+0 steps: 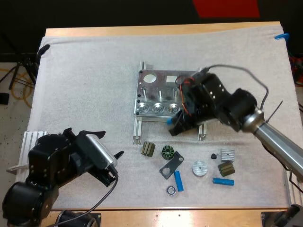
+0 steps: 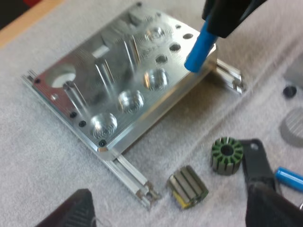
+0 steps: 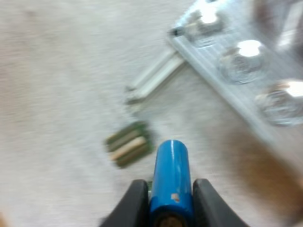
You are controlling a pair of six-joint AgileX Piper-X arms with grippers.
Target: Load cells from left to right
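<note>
The right gripper [image 3: 171, 204] pinched a blue cylinder [image 3: 171, 170], its base hidden, at the fixture [image 2: 118, 90] edge; the left gripper [image 1: 116, 166] gaped empty.

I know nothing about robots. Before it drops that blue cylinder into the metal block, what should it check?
1. Blue cylinder held firmly: ok, right fingers press it from both sides.
2. Metal block has its round pockets empty: ok, all three.
3. Cylinder above the leftmost pocket: not ok, it hangs by the middle of the block's front edge.
4. Cylinder upright: not ok, it looks tilted.
5. Left fingers out of the way: ok, open and clear of the block.
</note>
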